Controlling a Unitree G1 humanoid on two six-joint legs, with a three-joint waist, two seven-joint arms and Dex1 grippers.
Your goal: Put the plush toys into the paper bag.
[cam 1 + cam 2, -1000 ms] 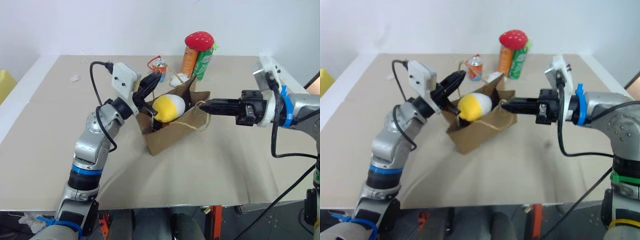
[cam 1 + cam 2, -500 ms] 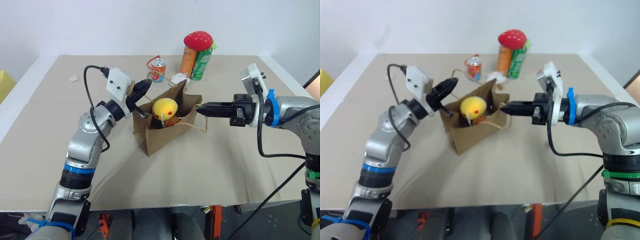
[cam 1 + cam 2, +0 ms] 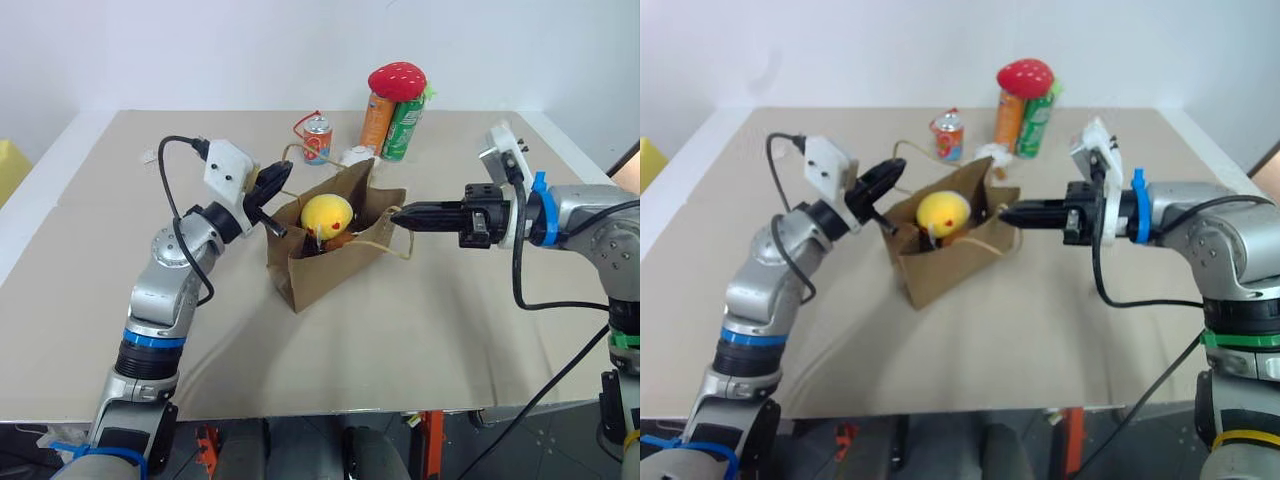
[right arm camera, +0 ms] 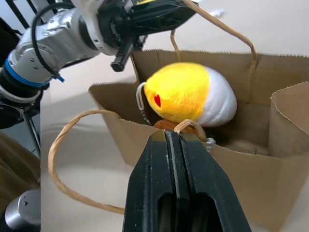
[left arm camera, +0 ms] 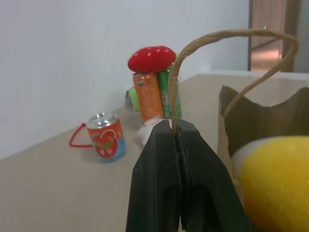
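Note:
The brown paper bag (image 3: 325,268) stands upright mid-table with its mouth open. A round yellow-and-white plush toy (image 3: 327,213) with a red mark sits inside it, and a bit of brown plush (image 4: 166,124) shows beneath. My left gripper (image 3: 287,169) is at the bag's left rear, shut on a beige cord handle (image 5: 227,36) that arches over it. From the right, my right gripper (image 3: 396,214) reaches level to the bag's rim, shut on the other cord handle (image 4: 58,145).
Behind the bag stand a small red soda can (image 3: 318,138), a white lump (image 3: 355,157), and an orange and a green can (image 3: 392,125) topped by a red strawberry plush (image 3: 397,81). A white scrap (image 3: 150,156) lies far left.
The left gripper has drawn its handle to the left, and the tilted bag now stands more upright with a wider mouth. The yellow plush has settled lower inside. The right gripper keeps its hold.

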